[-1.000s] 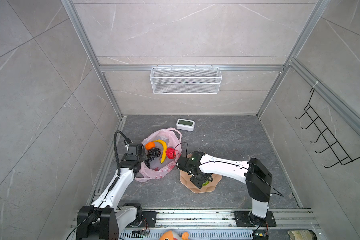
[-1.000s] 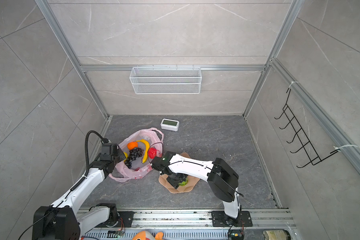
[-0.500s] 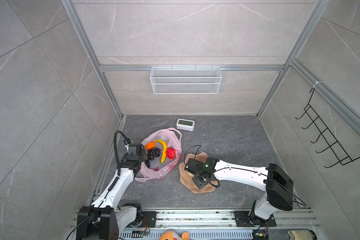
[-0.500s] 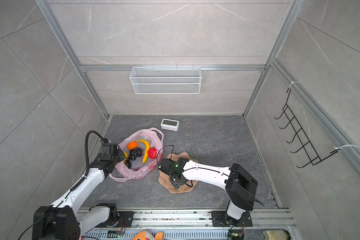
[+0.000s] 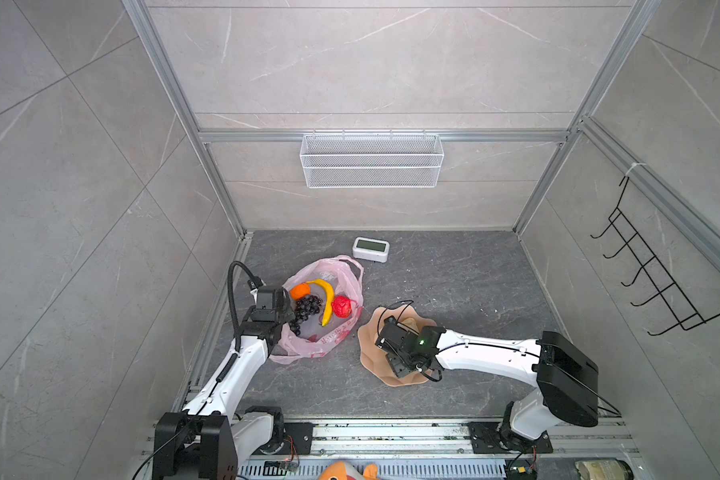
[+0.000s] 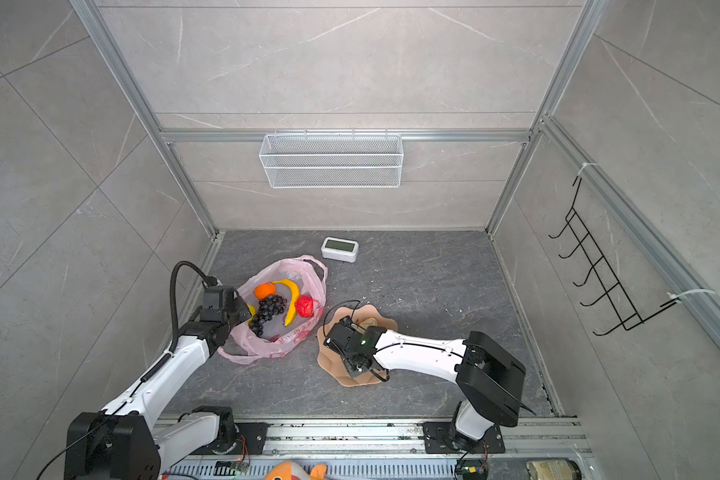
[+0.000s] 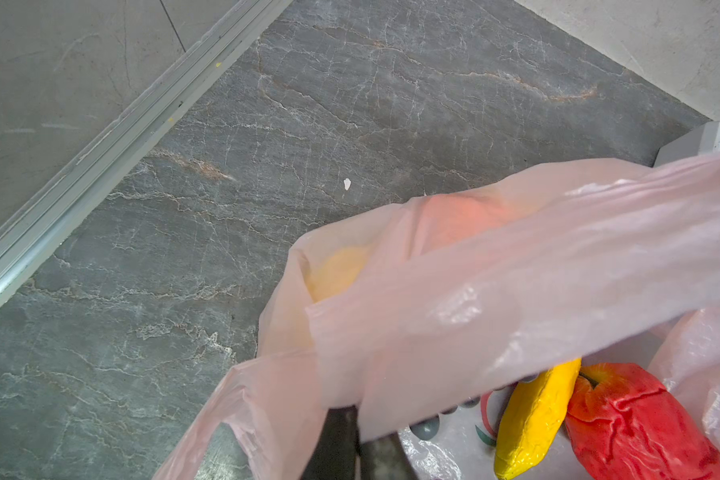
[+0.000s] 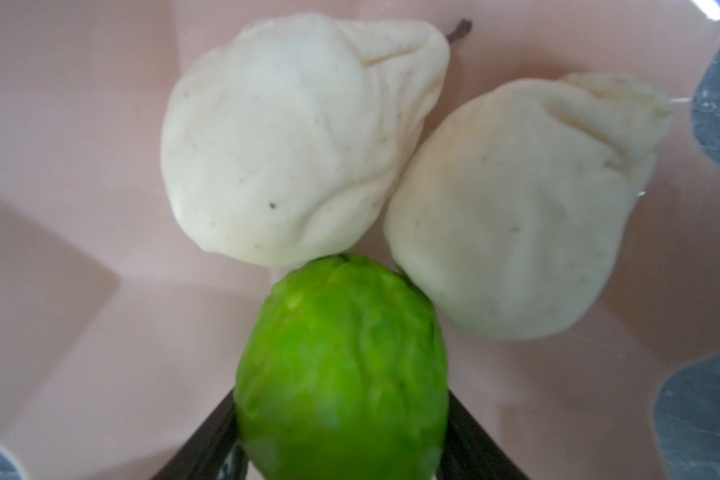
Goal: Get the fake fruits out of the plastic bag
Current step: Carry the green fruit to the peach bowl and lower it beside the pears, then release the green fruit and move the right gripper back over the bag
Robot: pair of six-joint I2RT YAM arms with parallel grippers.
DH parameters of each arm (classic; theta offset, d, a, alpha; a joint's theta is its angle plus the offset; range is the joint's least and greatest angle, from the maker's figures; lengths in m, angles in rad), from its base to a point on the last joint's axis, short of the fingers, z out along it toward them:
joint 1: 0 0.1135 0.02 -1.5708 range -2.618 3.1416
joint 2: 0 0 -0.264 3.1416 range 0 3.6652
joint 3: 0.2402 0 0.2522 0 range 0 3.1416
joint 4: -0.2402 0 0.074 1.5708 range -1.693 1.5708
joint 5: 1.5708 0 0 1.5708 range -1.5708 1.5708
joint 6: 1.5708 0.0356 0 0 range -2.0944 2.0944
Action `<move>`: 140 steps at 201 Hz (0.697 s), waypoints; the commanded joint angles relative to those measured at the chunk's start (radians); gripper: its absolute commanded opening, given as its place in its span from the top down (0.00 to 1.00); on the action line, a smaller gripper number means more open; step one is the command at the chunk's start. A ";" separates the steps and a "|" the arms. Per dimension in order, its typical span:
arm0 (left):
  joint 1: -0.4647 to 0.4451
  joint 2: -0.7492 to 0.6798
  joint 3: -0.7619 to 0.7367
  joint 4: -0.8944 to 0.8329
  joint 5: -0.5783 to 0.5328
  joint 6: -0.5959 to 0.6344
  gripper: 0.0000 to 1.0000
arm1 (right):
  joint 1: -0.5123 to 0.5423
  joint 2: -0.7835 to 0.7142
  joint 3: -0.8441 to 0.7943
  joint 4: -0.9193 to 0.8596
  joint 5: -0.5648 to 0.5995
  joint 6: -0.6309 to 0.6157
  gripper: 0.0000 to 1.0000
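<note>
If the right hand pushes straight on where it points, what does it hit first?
Probably the two beige lumps in the peach bowl: the green fruit gripped in the right hand sits nearly against them.

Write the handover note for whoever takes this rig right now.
Left gripper: shut on the plastic bag rim, holding it open.
Right gripper: closed on the green fruit, low over the peach bowl.
Done: two beige lumps lie in the bowl.
To do: set the green fruit down, then fetch the banana, grape bunch, orange, red apple and lemon, all in the bag.
</note>
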 commanded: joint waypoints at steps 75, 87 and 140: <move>-0.001 -0.005 -0.008 0.016 0.011 0.015 1.00 | 0.005 -0.069 0.042 -0.041 0.054 0.011 0.20; -0.001 -0.003 -0.010 0.020 0.024 0.009 1.00 | 0.005 -0.089 0.064 -0.059 0.055 0.004 0.20; -0.002 -0.002 -0.022 0.028 0.082 -0.022 1.00 | 0.004 -0.114 0.222 -0.035 0.065 -0.058 0.19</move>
